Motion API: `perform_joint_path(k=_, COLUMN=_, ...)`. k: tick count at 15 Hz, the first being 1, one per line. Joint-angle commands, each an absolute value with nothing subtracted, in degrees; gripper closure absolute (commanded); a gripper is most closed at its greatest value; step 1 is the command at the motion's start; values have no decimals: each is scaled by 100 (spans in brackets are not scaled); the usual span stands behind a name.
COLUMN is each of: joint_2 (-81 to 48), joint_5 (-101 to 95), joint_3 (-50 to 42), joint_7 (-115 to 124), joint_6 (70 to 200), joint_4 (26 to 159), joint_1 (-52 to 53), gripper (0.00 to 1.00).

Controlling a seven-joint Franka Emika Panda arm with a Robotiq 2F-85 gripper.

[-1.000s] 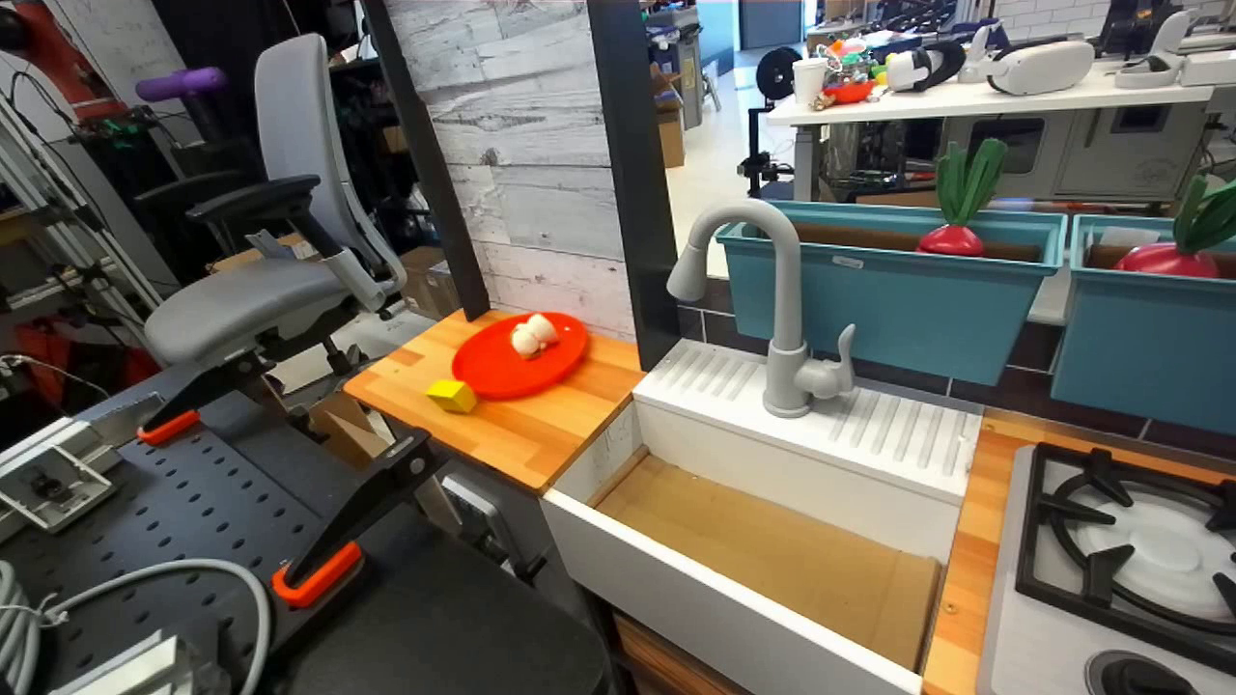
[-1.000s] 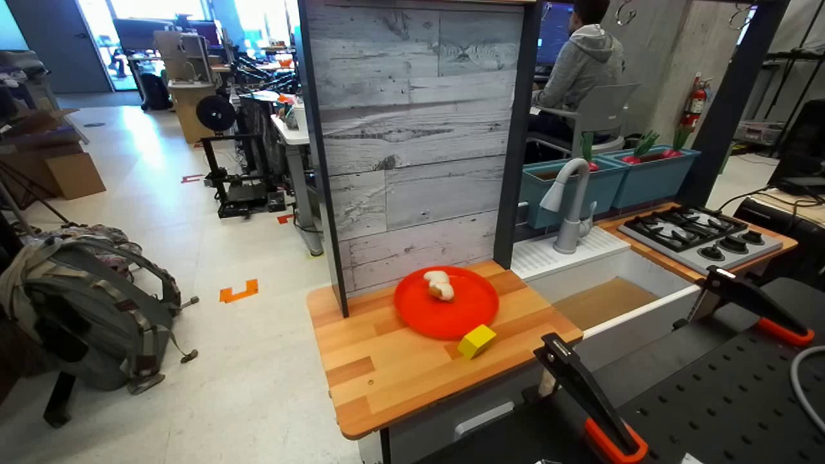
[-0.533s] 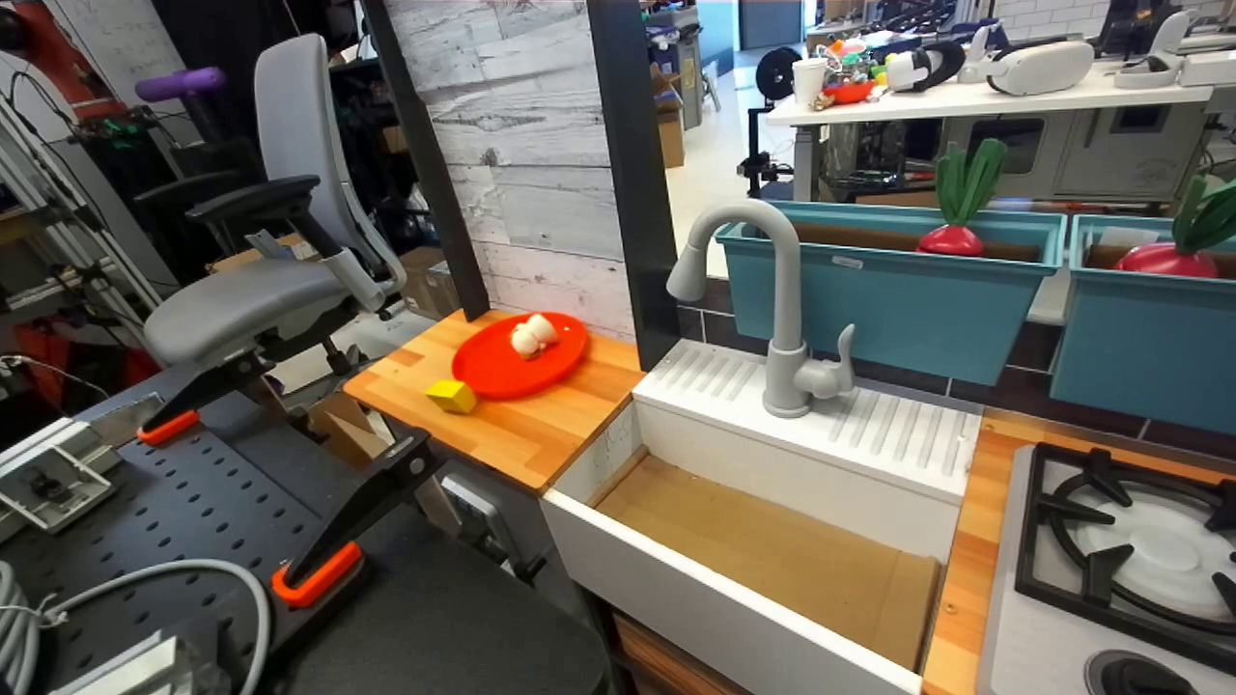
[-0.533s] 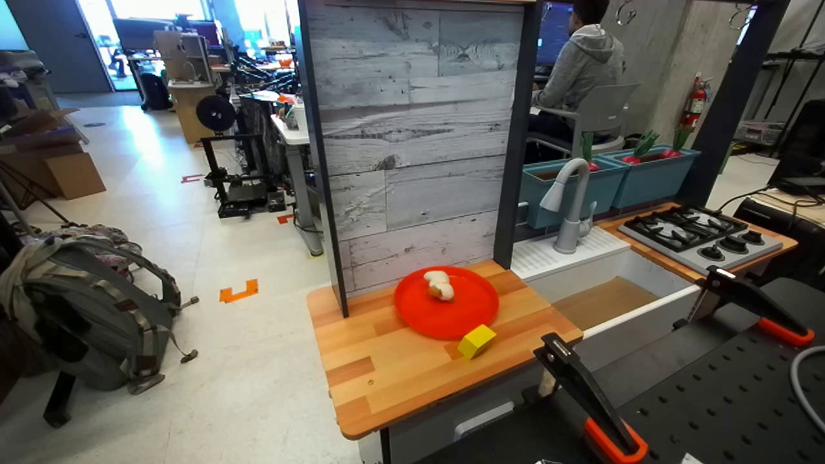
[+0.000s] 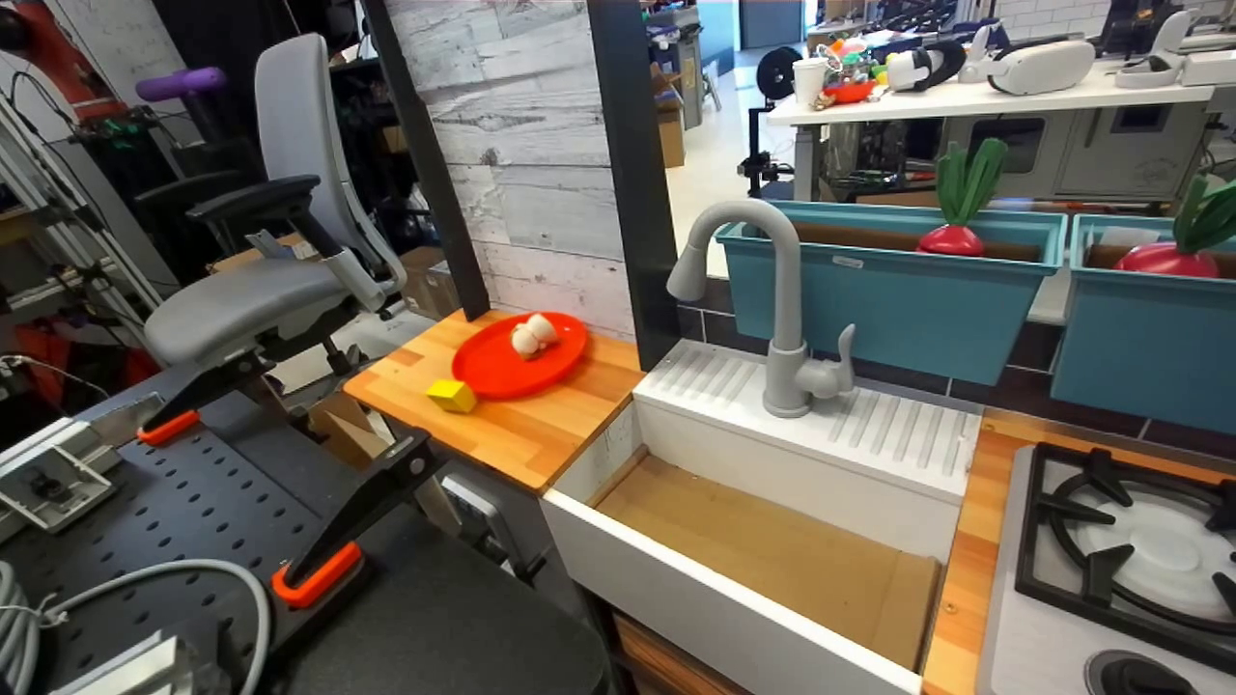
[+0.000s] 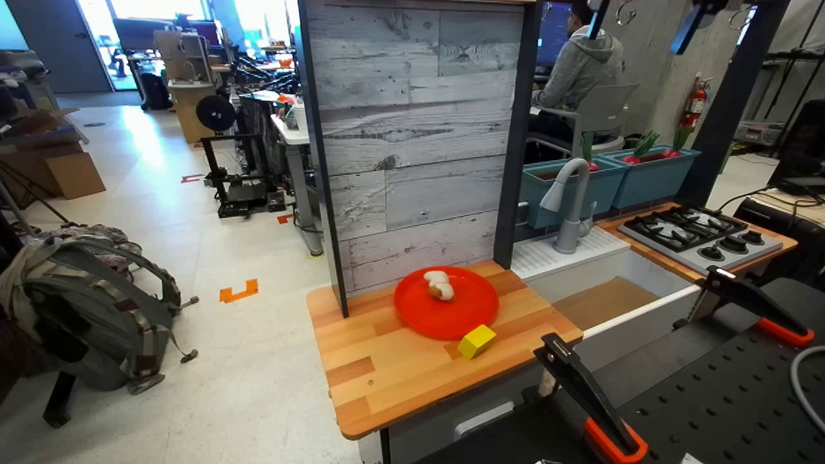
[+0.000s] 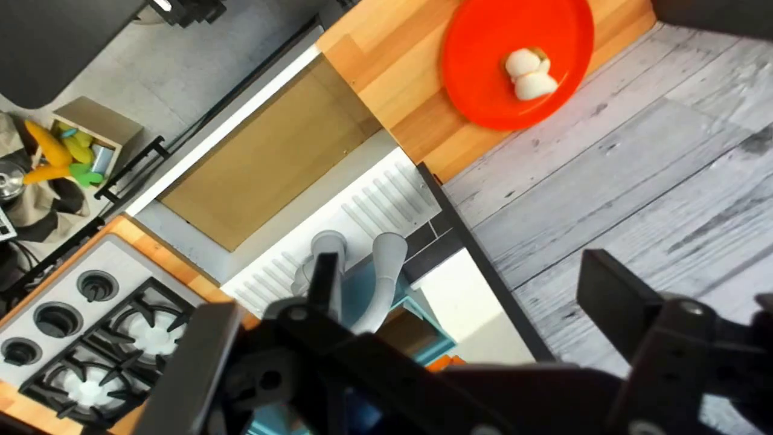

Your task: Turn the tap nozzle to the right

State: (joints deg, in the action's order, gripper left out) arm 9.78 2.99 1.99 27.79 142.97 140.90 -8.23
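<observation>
The hand (image 6: 638, 35) has just been brought into the top edge of an exterior view, where nothing of it could be seen half a second ago. Its fingers (image 6: 599, 19) are held well apart, nothing gripped.

Everything big seems to have been left alone: the white sink (image 5: 811, 473), the table (image 6: 399, 380), the stove (image 6: 699, 241). The tap nozzle (image 5: 788, 280) hasn't been budged either. It's mounted on the ledge (image 5: 898, 415) behind the sink, tip aimed toward the side with the red plate (image 6: 412, 319), so the turn can't really be counted as started. Probably just the approach being done here, with "right" presumably meant as toward the stove.

The hand is only picked up in an exterior view and the wrist view. In the wrist view the top of the nozzle's arch gets covered by it, so clearance can't be judged from there. A box of toy-looking veggies (image 7: 99, 118) is caught only by the wrist camera, while the little yellow block (image 5: 452, 396) is shown in both exterior views and missed there.
</observation>
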Motion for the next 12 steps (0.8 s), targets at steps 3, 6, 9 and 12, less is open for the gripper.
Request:
perform_joint_path(k=3, joint_2=-852, joint_5=541, joint_3=-278, joint_7=3368, joint_6=14485, joint_4=12581, joint_1=-796, gripper=0)
perform_joint_path(k=6, joint_2=-1521, joint_5=714, joint_3=-552, joint_7=3541, joint_6=14515, joint_4=12004, joint_1=-756, gripper=0)
perform_joint_path(k=9, joint_2=-2098, joint_5=793, joint_3=-770, joint_7=3784, joint_6=14513, joint_4=11486, joint_1=-709, gripper=0)
perform_joint_path(k=12, joint_2=-2576, joint_5=652, joint_3=-960, joint_7=4083, joint_6=14722, joint_4=11156, joint_1=-596, gripper=0)
